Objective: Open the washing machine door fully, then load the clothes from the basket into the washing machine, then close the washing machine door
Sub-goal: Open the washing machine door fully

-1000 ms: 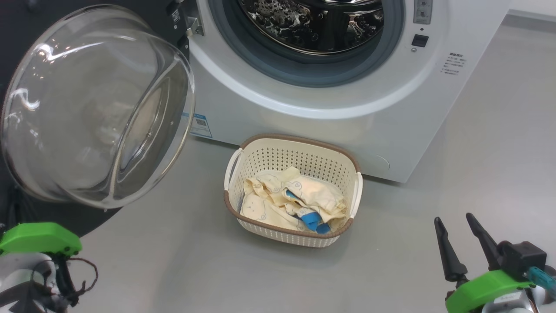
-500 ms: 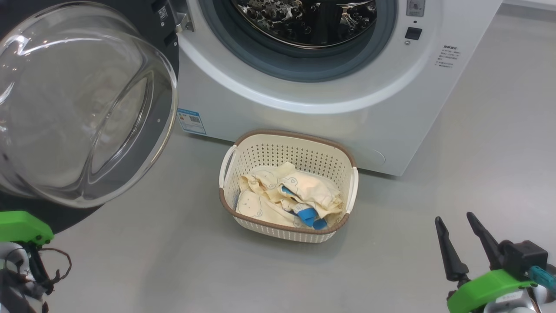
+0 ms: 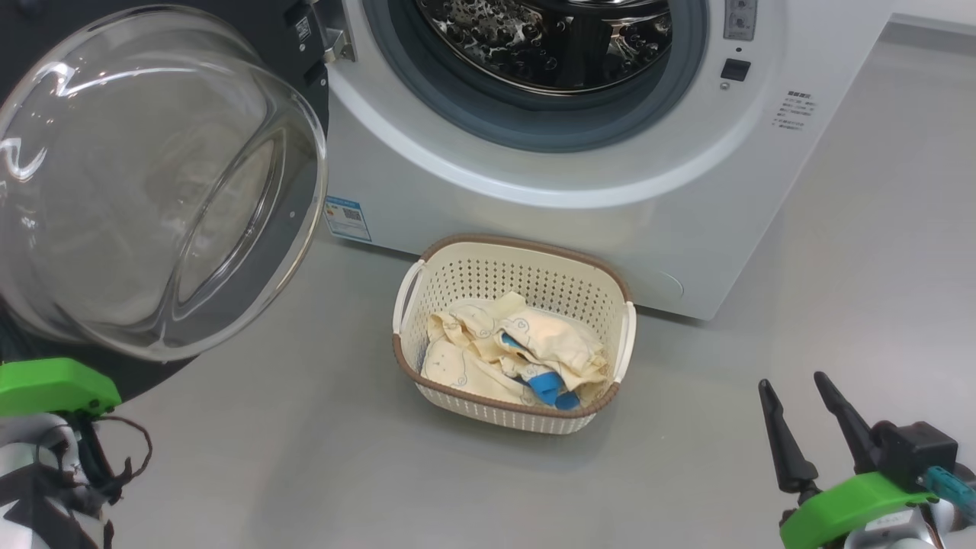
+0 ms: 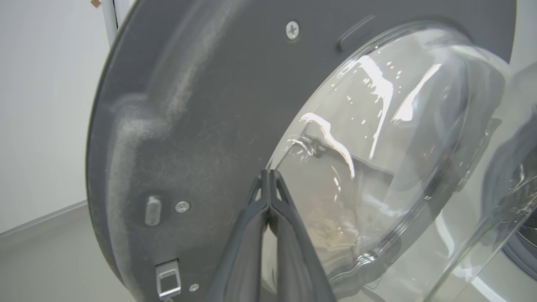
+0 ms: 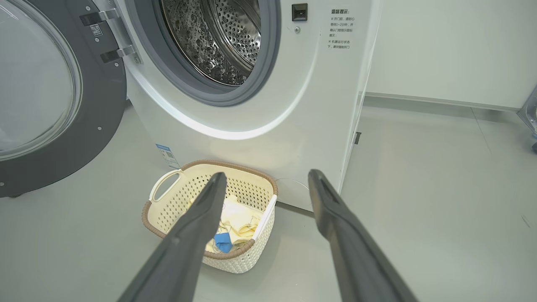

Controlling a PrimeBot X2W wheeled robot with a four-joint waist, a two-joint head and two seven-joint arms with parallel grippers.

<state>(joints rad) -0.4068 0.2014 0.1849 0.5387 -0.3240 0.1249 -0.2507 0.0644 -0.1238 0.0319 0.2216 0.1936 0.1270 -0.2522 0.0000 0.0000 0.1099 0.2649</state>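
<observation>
**Washing machine door (image 3: 164, 183) swung out wide, nothing loaded yet**

Closest in, the right tool (image 3: 791, 383) hovers high over the floor (image 3: 305, 457). Its two fingers are spread wide with nothing between them.

The left tool (image 4: 269, 174) has its fingers pressed together and holds nothing. Its tips sit right by the door's inner face, where the grey ring meets the glass bulge. I can't tell if they actually touch it.

A bit further out, the basket (image 3: 473, 278) sits on the floor just in front of the washing machine (image 3: 534, 213). The clothes (image 3: 534, 343) are bunched up inside it. The door hangs off to the left on its hinge, well clear of the opening. What I can see of the drum (image 3: 545, 38) looks empty.

My read is that the opening step looks about done and loading is up next. That calls for the spread tool to drop into the basket, pinch a bunched fold and lift the garment over the rim to the drum.
</observation>
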